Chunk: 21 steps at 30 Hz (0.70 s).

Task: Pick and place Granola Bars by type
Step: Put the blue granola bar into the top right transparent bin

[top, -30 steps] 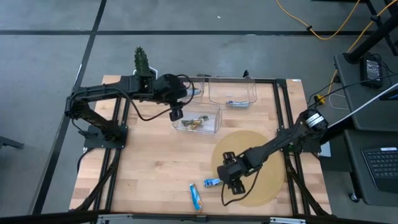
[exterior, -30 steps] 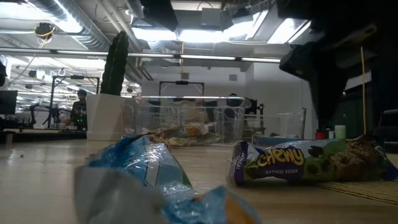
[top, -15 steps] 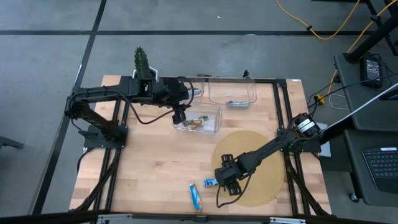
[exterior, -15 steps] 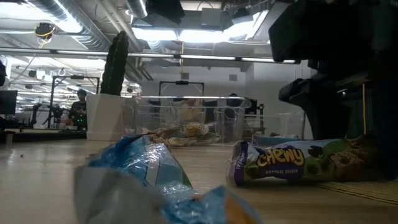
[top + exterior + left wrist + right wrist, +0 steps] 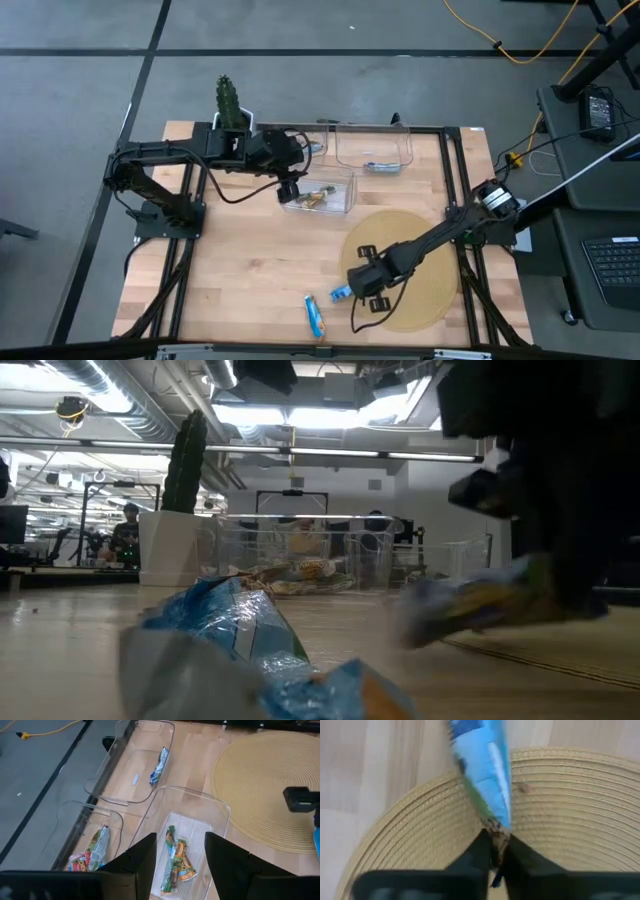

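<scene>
Our right gripper pinches the blue bar by its end, long axis running straight ahead above the woven mat; our left gripper, fingers parted, hovers over the bins.

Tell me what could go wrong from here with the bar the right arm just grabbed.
1. The right gripper pinches the blue bar only by the crimped end of its wrapper, so it might slip free in transit.
2. The bar hangs loose and may swing, landing beside a bin instead of inside.
3. The left gripper hovers over the middle bin, so the arms could crowd each other there.
</scene>
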Tool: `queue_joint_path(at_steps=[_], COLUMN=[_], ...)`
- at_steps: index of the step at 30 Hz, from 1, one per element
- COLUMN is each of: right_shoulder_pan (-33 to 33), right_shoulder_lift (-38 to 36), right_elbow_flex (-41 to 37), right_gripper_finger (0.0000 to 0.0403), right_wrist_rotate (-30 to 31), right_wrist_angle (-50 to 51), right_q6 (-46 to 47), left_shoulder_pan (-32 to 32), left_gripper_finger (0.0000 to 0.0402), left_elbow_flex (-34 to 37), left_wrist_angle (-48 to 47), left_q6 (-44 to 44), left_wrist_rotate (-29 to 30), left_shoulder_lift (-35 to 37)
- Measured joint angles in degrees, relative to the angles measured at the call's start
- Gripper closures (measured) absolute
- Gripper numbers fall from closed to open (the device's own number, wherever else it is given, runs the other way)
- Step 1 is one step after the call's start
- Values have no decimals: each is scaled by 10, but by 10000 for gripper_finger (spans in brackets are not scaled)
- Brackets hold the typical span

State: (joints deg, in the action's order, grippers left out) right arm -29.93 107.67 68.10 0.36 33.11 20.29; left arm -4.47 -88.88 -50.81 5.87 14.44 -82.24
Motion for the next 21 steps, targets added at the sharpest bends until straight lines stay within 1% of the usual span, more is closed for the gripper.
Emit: queue_joint_path(at_steps=[1,2,7,11,16,19,21], right_shoulder_pan=[0,0,9,24,27,29,33], right_shoulder_lift=[-7,-17,-91,-179,-289,-332,-350], right_elbow_flex=[0,0,0,5,5,5,5], right_gripper_finger=[377,385,376,387,384,383,387], right_wrist_rotate=[0,0,21,62,132,174,186], right_wrist_angle=[8,19,107,189,238,255,263], right_q6=[-7,-14,-21,11,83,123,143], left_shoulder_pan=[0,0,-2,-2,-2,-2,-2], left_gripper_finger=[243,243,243,243,243,243,243], left_elbow_flex=[0,0,0,0,0,0,0], left_wrist_angle=[0,0,0,0,0,0,0], left_q6=[0,0,-5,-15,-16,-10,-4], left_wrist_rotate=[0,0,1,8,9,9,9], left_shoulder_lift=[0,0,0,0,0,0,0])
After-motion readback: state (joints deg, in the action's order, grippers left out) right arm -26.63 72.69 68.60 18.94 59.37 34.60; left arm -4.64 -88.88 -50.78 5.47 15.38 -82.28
